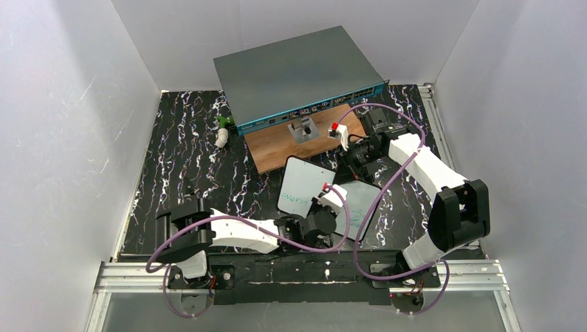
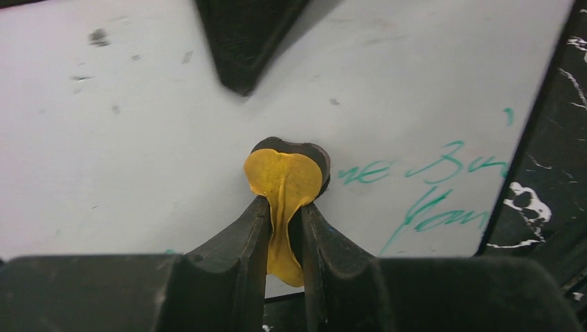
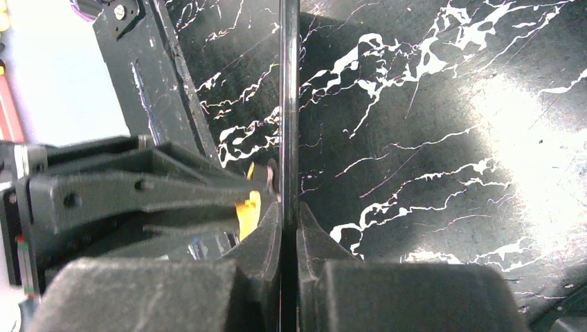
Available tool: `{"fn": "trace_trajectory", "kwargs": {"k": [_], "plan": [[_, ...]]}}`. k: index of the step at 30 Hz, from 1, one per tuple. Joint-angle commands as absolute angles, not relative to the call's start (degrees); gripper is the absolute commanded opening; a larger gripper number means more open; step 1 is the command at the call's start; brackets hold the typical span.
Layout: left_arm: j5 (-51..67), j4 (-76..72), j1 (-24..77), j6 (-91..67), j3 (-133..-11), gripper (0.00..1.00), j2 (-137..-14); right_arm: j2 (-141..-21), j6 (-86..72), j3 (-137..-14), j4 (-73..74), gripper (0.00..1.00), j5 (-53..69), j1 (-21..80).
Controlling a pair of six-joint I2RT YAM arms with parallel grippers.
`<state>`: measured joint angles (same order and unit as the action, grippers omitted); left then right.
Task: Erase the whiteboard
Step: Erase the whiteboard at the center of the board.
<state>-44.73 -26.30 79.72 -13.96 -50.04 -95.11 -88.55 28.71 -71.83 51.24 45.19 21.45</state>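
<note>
Left gripper, clenched on the yellow pad, may push the whiteboard from the right gripper clamping its edge

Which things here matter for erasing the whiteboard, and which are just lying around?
In the job:
small white rectangular whiteboard with green handwriting
yellow soft wiping pad

Lying about:
large grey metal box with teal front
brown wooden board
small white-and-green object

Left arm, right arm: white shells, black joints, purple cable looped alongside each. Left claw, right claw: matte black, wedge-shaped fingers.
</note>
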Motion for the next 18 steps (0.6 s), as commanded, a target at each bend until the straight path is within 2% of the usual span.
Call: {"fn": "trace_trajectory", "kwargs": {"k": [1,7,18], "plan": [[-46.94,-26.30,76.61,-16.68,-45.95,0.00,-89.15,-88.71,31.19,-71.72,51.77,0.01,45.17,21.96],[-45.27,-27.06,75.76,-16.96,-44.06,0.00,-86.85,-88.81,31.25,-71.72,51.72,0.01,45.12,21.97],[-43.75,-32.90,79.36,-10.90,-49.61,0.00,-94.18,-88.98,30.99,-71.72,51.50,0.01,45.21,21.97]]}}
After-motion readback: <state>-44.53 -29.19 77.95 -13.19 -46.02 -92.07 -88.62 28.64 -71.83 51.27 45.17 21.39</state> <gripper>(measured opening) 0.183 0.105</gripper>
